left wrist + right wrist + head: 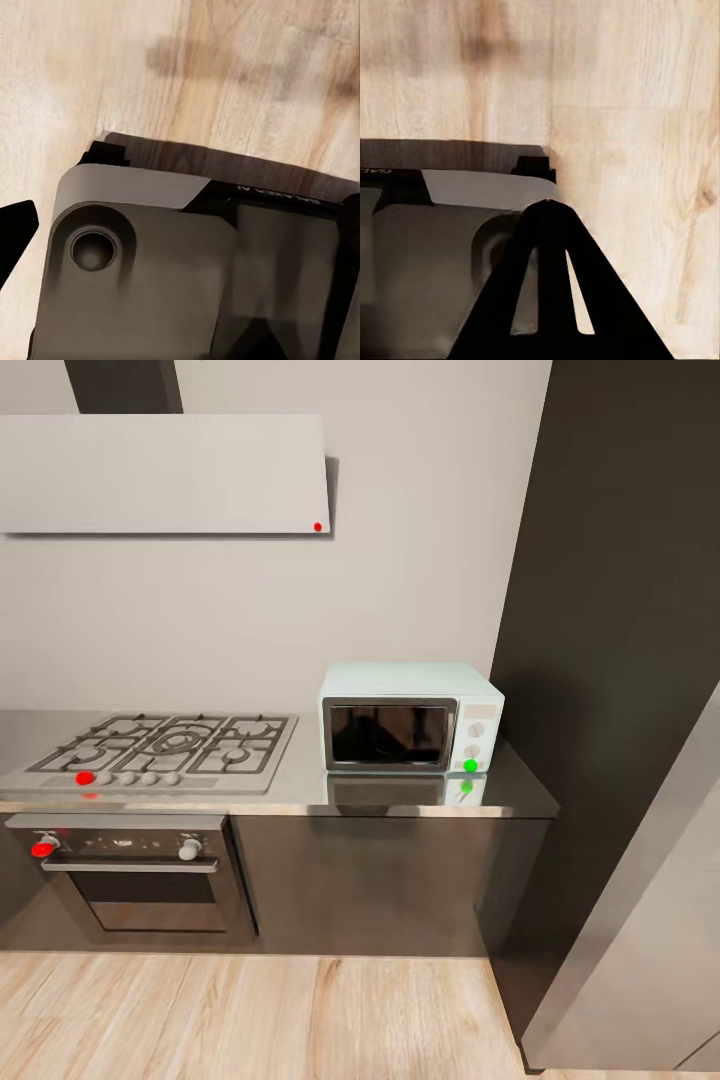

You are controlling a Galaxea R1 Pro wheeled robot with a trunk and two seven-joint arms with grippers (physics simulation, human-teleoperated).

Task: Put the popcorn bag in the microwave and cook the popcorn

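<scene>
The pale mint microwave (411, 718) stands on the steel countertop (400, 792), right of the hob, against the wall. Its dark glass door (388, 734) is closed, and a green dot (470, 765) glows below two white knobs. The popcorn bag and the popcorn are out of view. In the right wrist view my right gripper (547, 208) hangs over the wood floor, its black fingers meeting at the tips with nothing between them. One black fingertip (15, 232) of my left gripper pokes in at the edge of the left wrist view, above the floor.
A gas hob (165, 745) with black grates sits left of the microwave, a steel oven (135, 875) beneath it and a grey hood (165, 473) above. A tall dark cabinet (620, 610) and a grey panel (650, 940) close off the right. My grey base (150, 285) shows under both wrists.
</scene>
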